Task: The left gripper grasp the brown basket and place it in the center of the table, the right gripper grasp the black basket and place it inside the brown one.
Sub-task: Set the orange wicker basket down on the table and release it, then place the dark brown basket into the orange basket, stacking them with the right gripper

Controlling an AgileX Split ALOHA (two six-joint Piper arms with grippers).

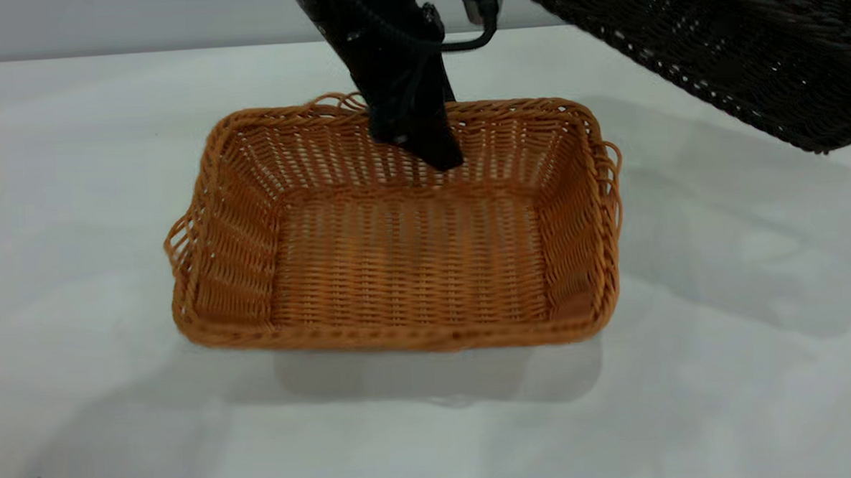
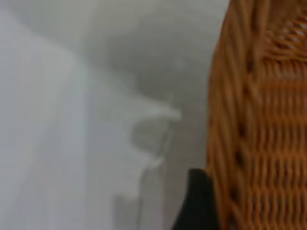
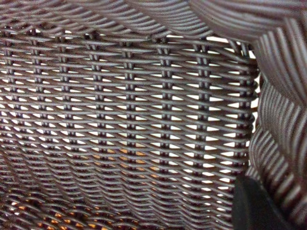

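– white table [image 1: 71,175], nothing else on it. brown basket [image 1: 398,269] sits mid-table, left gripper [image 1: 421,142] opening at its far wall.

– and the black basket [image 1: 733,46]?

– aloft toward the far right corner, tilted. the right gripper's fingers are nearly shut, holding it. i'd say the left pulls away next; its arm blocks the drop.

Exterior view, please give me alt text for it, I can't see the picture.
An orange-tan brown basket sits on the white table, with the left gripper opening at its far rim. The black basket hangs tilted in the air at the upper right, off the table, cut off by the picture's edge.
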